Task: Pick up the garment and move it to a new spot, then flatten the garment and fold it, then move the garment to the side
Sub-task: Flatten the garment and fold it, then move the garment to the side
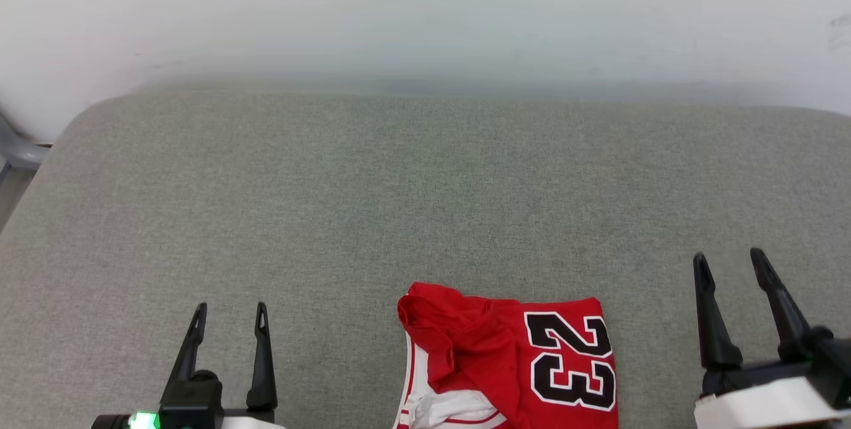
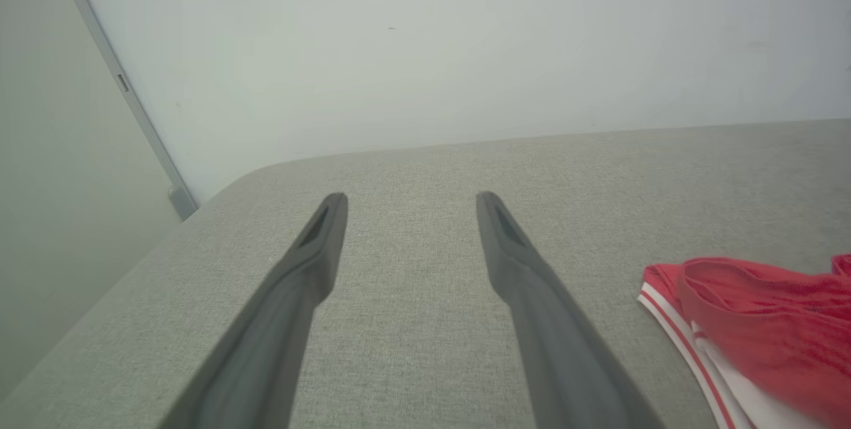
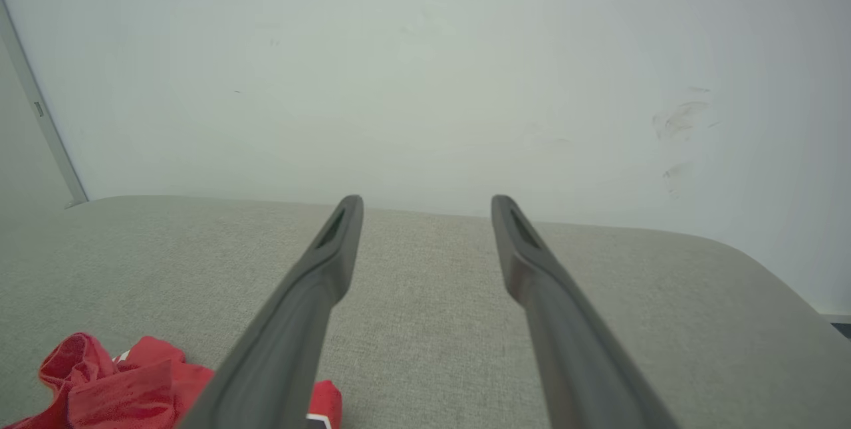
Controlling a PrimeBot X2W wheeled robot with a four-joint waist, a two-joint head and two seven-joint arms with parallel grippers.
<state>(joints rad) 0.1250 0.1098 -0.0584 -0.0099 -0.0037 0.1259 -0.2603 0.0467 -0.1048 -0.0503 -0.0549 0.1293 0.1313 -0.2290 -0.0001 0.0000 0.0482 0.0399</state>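
At front edge of the grey cushion, L side, the left hand sits w/ both fingers spread wide, nothing btwn them, tips aimed at the far edge. Right hand, front-right, same state: fingers apart, empty, tips a bit farther in. Btwn the two, the garment lies folded at front-centre, clear of both hands. Black "23" faces up on its R half; bunched red fabric and white striped trim on its L. Pale wall rises behind the far edge.
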